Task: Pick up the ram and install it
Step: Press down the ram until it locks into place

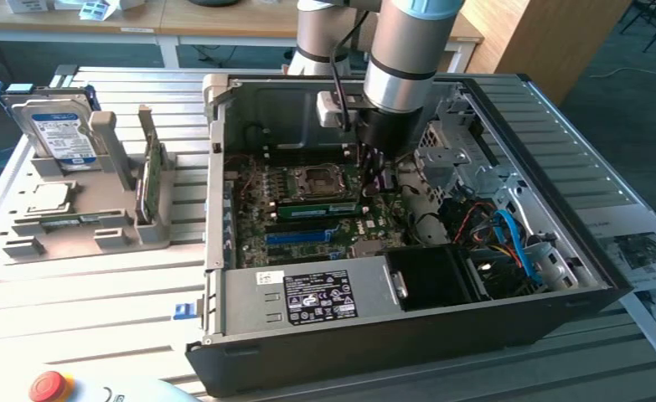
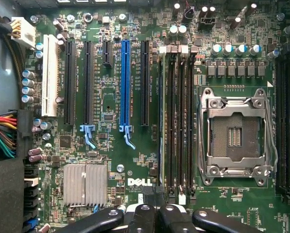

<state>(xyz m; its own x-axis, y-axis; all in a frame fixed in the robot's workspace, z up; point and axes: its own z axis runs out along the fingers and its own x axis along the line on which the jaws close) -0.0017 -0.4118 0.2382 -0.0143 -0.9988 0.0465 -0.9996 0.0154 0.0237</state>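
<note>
Over at the table's (image 1: 82,293) left edge a grey holder (image 1: 82,230) is carrying a hard drive (image 1: 54,134) standing upright, and a green card (image 1: 149,180) is standing on edge along the holder's side nearest the case (image 1: 417,331). The case is lying open across the middle of the table. Inside it the ram (image 1: 317,209) is lying along the memory slots, between the blue slot (image 2: 124,82) and the CPU socket (image 1: 311,178), in the slot farthest from the socket. The arm is reaching down into the case and the gripper (image 1: 370,163) is hovering right at one end of the ram, fingers (image 2: 144,213) clenched together; they are not pinching the stick, only meeting each other. Further along, towards the table's right edge, blue cables (image 1: 512,239) are curling through the case.
</note>
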